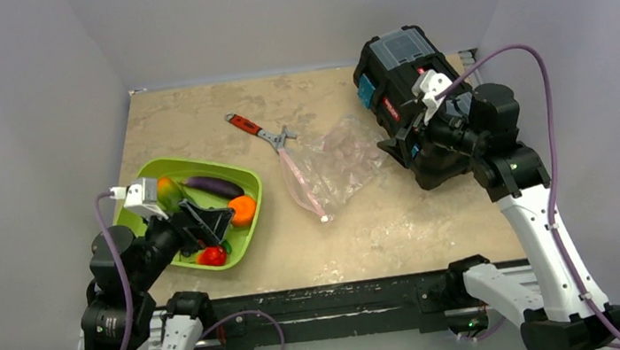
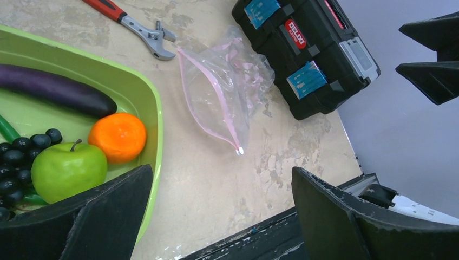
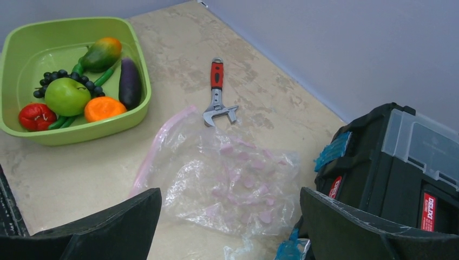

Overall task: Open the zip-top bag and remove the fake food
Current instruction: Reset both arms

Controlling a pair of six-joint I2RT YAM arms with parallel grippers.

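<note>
The clear zip-top bag (image 1: 332, 168) lies flat and crumpled mid-table, its pink zip strip towards the tray. It also shows in the left wrist view (image 2: 222, 92) and the right wrist view (image 3: 216, 179), with no food visible inside. The fake food sits in the green tray (image 1: 198, 162): purple eggplant (image 3: 129, 82), orange fruit (image 3: 104, 108), green apple (image 3: 67, 96), red piece (image 3: 35, 116), dark grapes (image 2: 21, 151) and green pods. My left gripper (image 1: 210, 226) hangs open and empty over the tray's right side. My right gripper (image 1: 412, 125) is open and empty above the bag's right end, by the toolbox.
A red-handled wrench (image 1: 261, 130) lies just behind the bag. A black toolbox (image 1: 401, 74) stands at the back right, touching the bag's edge. The table's dark front edge (image 2: 281, 227) is close below the left gripper.
</note>
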